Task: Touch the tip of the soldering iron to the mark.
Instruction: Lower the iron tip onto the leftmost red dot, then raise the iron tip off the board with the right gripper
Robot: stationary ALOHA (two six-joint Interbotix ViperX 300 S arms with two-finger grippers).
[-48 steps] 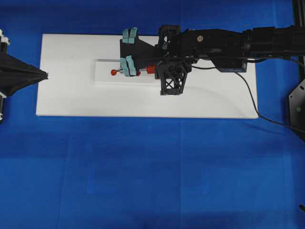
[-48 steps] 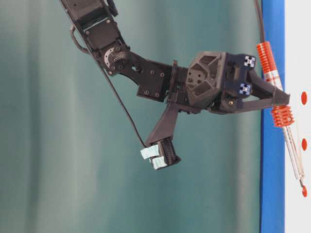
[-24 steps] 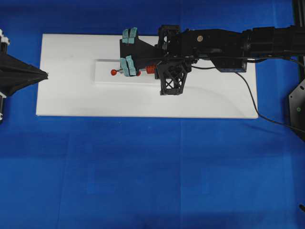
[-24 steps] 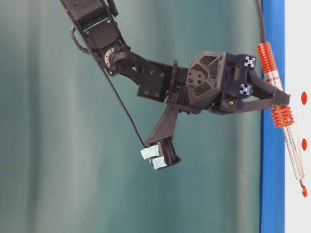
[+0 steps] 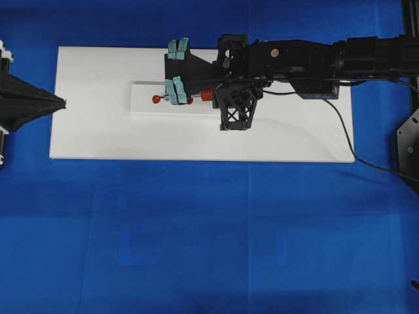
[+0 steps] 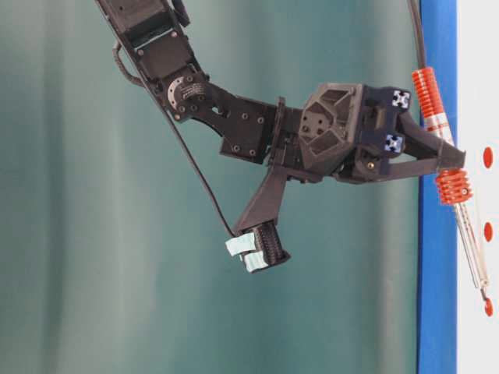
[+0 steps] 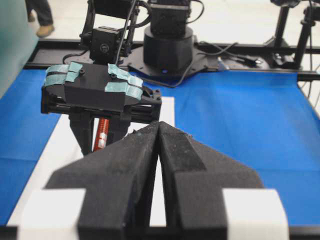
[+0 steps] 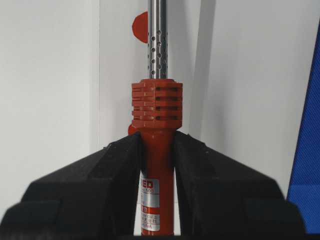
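While clamping the soldering iron (image 8: 156,150), right gripper (image 8: 157,150) angled downward, left gripper (image 7: 159,145) closed, level

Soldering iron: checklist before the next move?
1. Grip: right end effector shut on soldering iron: ok.
2. Aim: tip on the mark: ok; it lies at the outer dot.
3. Contact: tip touching the strip: cannot tell.
4. Left end effector out of the way: ok; shut, at the board edge.
5. Cord free: ok; trails loose.
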